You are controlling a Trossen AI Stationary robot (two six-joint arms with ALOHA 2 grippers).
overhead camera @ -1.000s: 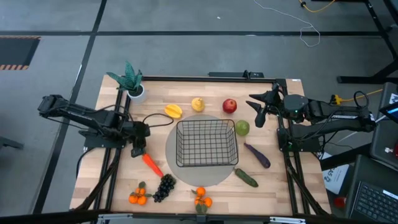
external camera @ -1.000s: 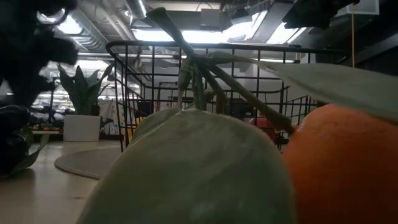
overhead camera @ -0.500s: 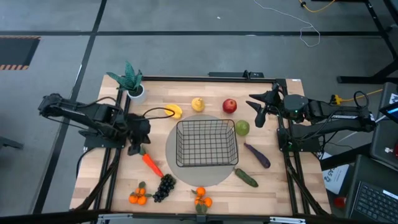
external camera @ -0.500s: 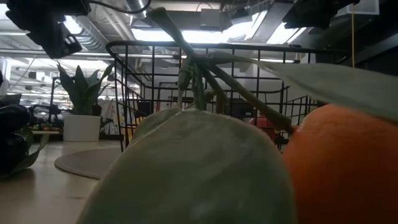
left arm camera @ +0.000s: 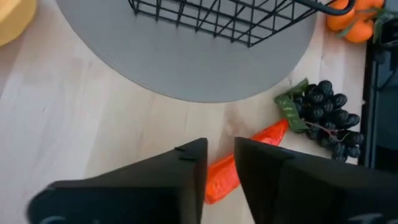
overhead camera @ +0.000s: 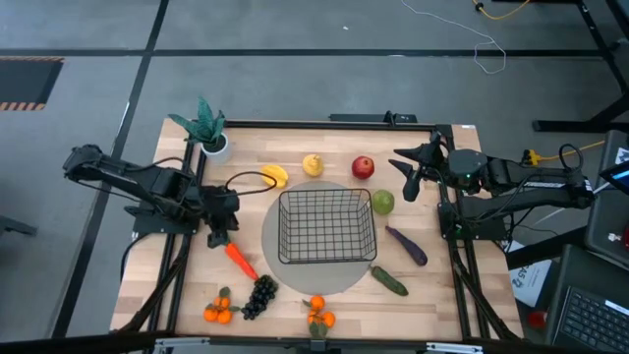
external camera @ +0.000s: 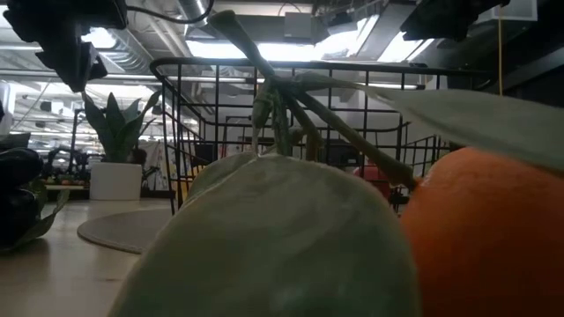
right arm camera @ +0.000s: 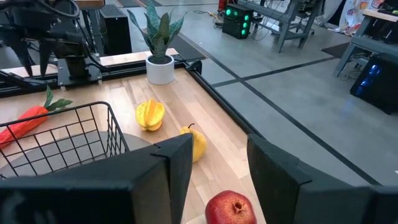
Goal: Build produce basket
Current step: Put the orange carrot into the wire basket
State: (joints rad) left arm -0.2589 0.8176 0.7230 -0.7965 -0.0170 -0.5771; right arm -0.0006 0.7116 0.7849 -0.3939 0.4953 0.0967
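Note:
The black wire basket [overhead camera: 326, 226] stands on the round grey mat [overhead camera: 324, 278] at the table's middle, with nothing in it. The orange carrot [overhead camera: 239, 260] lies on the wood left of the mat; it also shows in the left wrist view [left arm camera: 258, 138]. My left gripper [overhead camera: 218, 236] hangs above the carrot's thick end, clear of the table, with its fingers a little apart [left arm camera: 221, 149]. My right gripper [overhead camera: 413, 177] is open and empty at the far right, beside the red pomegranate [overhead camera: 363, 167] and the green pear [overhead camera: 382, 203].
A starfruit [overhead camera: 275, 175] and a yellow pear lie beyond the basket. An eggplant [overhead camera: 406, 246] and a cucumber [overhead camera: 389, 281] lie to its right. Grapes [overhead camera: 260, 295] and tangerines [overhead camera: 218, 311] lie near the front edge. A potted plant [overhead camera: 208, 133] stands at the far left.
My left gripper has gone up from close to the table beside the carrot's thick end. The carrot has stayed where it lay.

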